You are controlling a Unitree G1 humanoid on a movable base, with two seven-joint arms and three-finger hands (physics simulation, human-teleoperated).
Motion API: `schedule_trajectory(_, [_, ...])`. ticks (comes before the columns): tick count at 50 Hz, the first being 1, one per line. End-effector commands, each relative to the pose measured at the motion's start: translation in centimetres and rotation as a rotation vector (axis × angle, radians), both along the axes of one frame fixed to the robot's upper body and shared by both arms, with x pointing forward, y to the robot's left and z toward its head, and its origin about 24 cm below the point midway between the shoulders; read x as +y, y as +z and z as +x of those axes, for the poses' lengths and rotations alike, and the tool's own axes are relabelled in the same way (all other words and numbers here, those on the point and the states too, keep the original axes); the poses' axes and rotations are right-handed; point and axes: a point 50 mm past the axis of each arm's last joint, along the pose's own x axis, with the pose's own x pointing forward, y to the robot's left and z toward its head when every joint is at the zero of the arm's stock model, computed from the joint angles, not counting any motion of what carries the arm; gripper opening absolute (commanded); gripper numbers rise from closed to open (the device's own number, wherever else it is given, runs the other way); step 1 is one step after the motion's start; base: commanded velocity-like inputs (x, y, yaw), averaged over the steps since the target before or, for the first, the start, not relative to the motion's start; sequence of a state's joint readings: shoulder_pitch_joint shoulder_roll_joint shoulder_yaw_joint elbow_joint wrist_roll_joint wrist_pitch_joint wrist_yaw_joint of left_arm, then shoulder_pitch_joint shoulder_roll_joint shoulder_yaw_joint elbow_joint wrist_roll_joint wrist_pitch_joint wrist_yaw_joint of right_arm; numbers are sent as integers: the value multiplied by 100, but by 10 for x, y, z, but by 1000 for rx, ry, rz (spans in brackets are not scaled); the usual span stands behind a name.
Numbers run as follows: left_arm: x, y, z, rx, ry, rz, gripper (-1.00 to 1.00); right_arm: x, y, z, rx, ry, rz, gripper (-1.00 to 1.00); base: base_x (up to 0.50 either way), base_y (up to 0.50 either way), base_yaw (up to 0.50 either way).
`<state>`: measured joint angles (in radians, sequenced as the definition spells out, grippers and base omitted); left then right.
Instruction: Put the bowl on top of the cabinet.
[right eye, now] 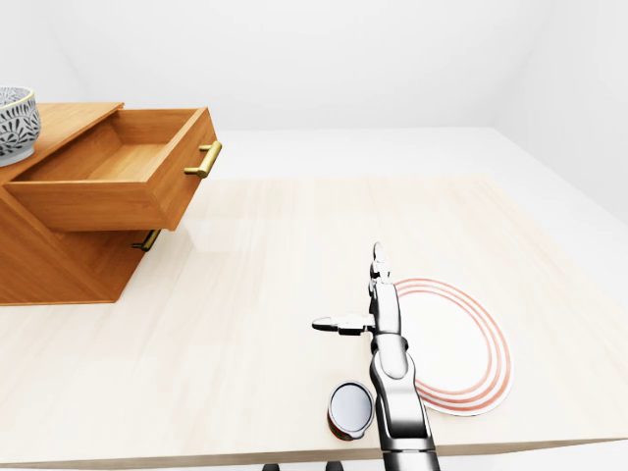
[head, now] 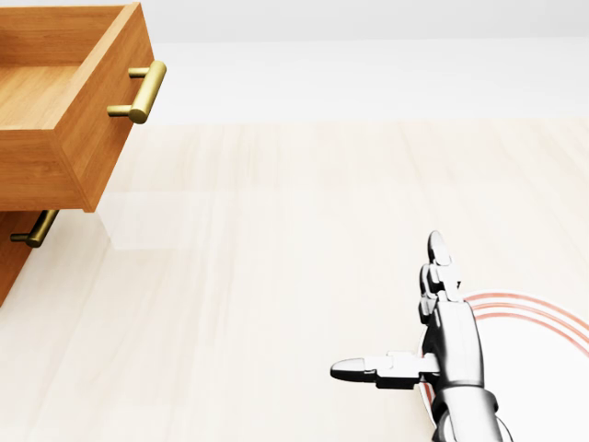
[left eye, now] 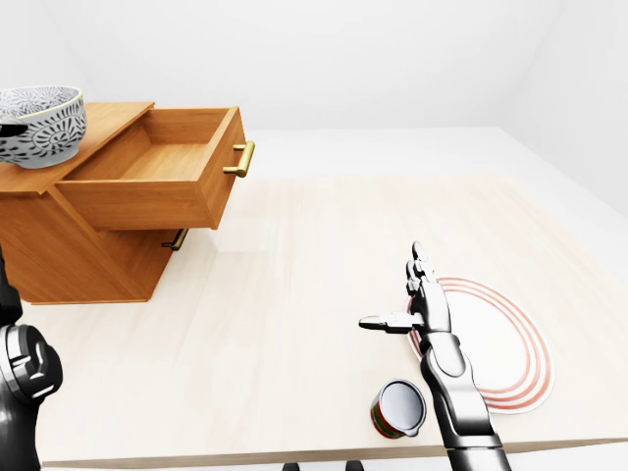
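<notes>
While its fingers [head: 440, 262] stand straight and its thumb juts out sideways toward 9 o'clock, the right hand [left eye: 424, 304] is fully spread and holds nothing; it hovers above the table over the 9 o'clock rim of the plate.

Left hand: its dark fingers show at the bowl, at the left edge of the left-eye view. A dark arm joint [left eye: 27, 363] shows at the 8 o'clock edge of the left-eye view.

Bowl [left eye: 39, 125]: grey-white, with a dense dark leaf-like pattern on the outer wall and a pale rim. Upright on the cabinet's top, at 10 o'clock in the left-eye view; cut off by the view's left edge.

Cabinet [left eye: 83, 250]: warm brown wood. Upper drawer [left eye: 157, 172] pulled out and open, interior bare, brass handle [left eye: 241, 158] on its face. Second brass handle [left eye: 177, 239] below, on a closed drawer.

Plate [right eye: 461, 343]: white, with red concentric rings, flat on the table at 4 o'clock in the right-eye view.

Can [left eye: 398, 408]: small, red and green band, silver top, lying near the table's near edge at 6 o'clock, just beside the right forearm.

Table [left eye: 294, 285]: pale wood. Broad bare stretch between cabinet and plate, running out to the far edge at 12 o'clock.
</notes>
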<state>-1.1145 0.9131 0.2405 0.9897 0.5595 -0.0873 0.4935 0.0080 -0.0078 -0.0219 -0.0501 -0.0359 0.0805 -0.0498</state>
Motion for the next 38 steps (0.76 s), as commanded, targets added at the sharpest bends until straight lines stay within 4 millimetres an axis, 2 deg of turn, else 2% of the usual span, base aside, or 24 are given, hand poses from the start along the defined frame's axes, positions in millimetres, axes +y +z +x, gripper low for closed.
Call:
schedule_trajectory(1, [-40,37,-31,-237,-246,130,100,0,0,0,0,1,0,100,0,0,0])
schedule_trajectory(6, [-63,47,-50,-301,-361,209,100,0,0,0,0,1,0,100,0,0,0])
schedule_trajectory(14, [-91,48,-82,-349,-467,264,100,0,0,0,-2,3,0,100,0,0,0])
schedule_trajectory(25, [-108,45,-105,-373,-522,302,100,1,0,-1,-2,3,-2,100,0,0,0])
schedule_trajectory(28, [-118,42,-115,-389,-562,326,100,1,0,0,-3,5,-2,100,0,0,0])
schedule_trajectory(32, [-126,37,-120,-395,-588,342,100,1,1,-1,-5,5,-2,100,0,0,0])
schedule_trajectory(38, [-131,30,-116,-372,-598,338,100,1,1,-1,-6,6,-3,100,0,0,0])
